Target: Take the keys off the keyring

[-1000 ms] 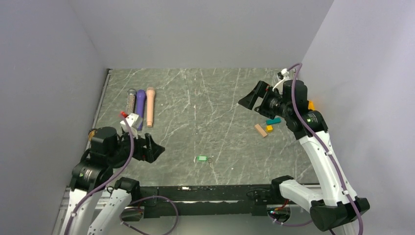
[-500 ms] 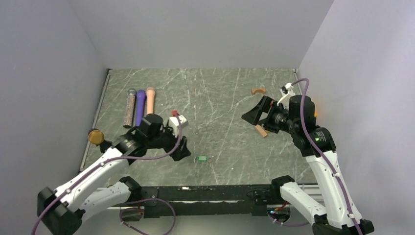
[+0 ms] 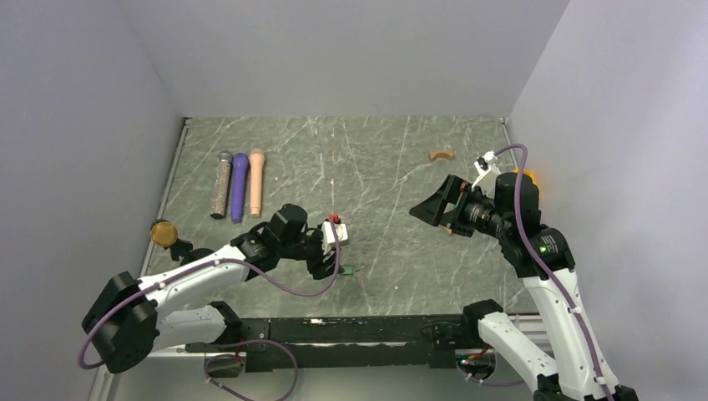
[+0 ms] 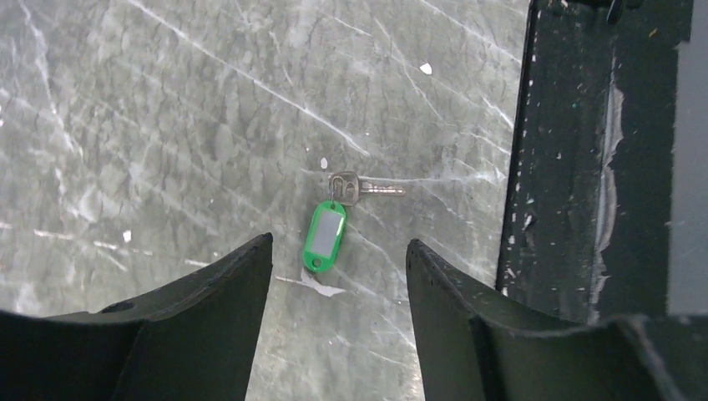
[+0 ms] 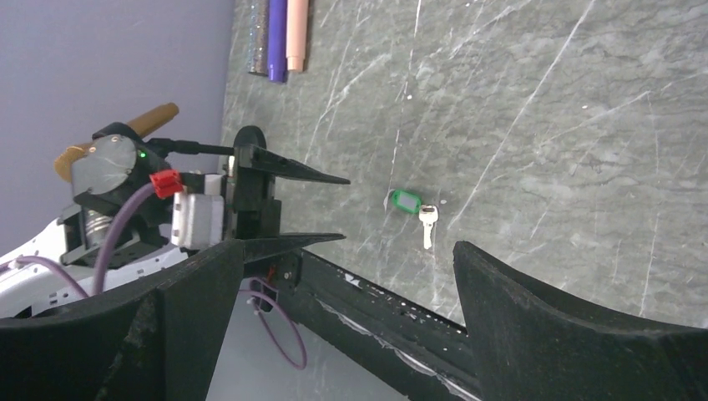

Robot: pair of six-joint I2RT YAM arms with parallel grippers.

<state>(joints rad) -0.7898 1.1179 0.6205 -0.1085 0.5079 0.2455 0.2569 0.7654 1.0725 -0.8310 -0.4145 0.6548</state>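
Observation:
A small green plastic key tag (image 4: 325, 236) lies flat on the marble table near the front edge. It is joined by a tiny silvery keyring (image 4: 336, 182) to one silver key (image 4: 366, 188). The tag also shows in the top view (image 3: 348, 269) and the right wrist view (image 5: 406, 200), where the key (image 5: 427, 224) lies beside it. My left gripper (image 4: 340, 241) is open and empty, hovering just left of the tag (image 3: 332, 266), its fingertips either side of the tag's near end. My right gripper (image 3: 424, 209) is open and empty, raised at the right and facing the tag.
Three microphones (image 3: 238, 184) lie side by side at the back left. A brown curved piece (image 3: 440, 154) lies at the back right and a tan block (image 3: 450, 228) sits under the right gripper. The black front rail (image 4: 584, 167) runs just beyond the key.
My left arm has moved to the right and down, bringing its open gripper next to the green tag. My right gripper has shifted slightly forward and down.

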